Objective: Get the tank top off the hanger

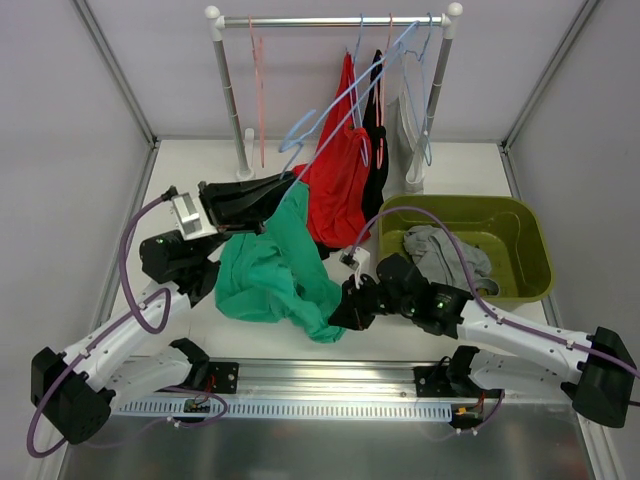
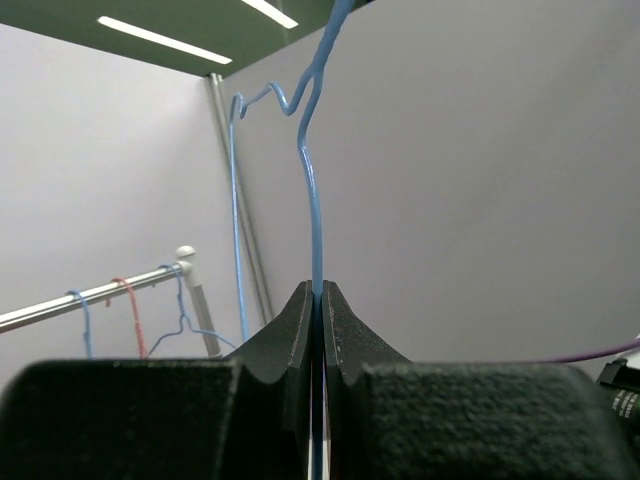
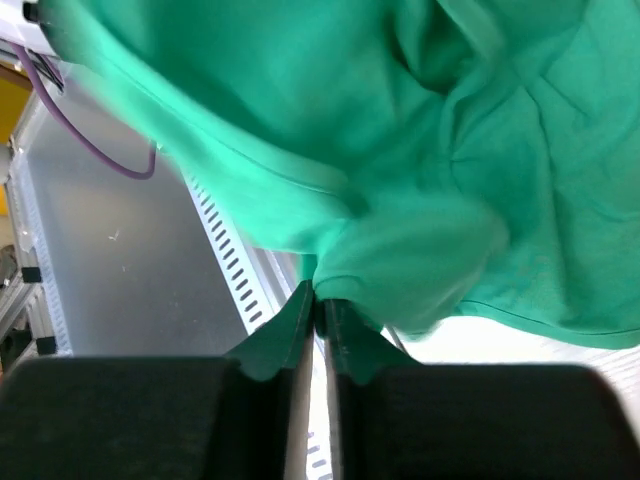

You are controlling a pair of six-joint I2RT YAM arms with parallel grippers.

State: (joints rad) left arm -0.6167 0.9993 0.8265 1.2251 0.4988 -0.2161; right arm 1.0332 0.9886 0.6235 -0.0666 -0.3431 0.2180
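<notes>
The green tank top [image 1: 270,270] is in a crumpled bunch, off the light blue wire hanger [image 1: 300,130], which slants up toward the rack. My left gripper [image 1: 287,183] is shut on the hanger's wire; in the left wrist view the blue wire [image 2: 312,200] rises straight out of the closed gripper [image 2: 316,290]. My right gripper [image 1: 340,315] is at the garment's lower right corner. In the right wrist view a thin gap shows between the jaws of the gripper [image 3: 320,298], and the tank top's [image 3: 420,130] hem rests at their tips.
A white clothes rack [image 1: 228,90] stands at the back with a red garment [image 1: 340,170], a black one [image 1: 375,130] and a bare pink hanger [image 1: 258,80]. An olive bin [image 1: 530,225] at the right holds a grey garment [image 1: 445,255].
</notes>
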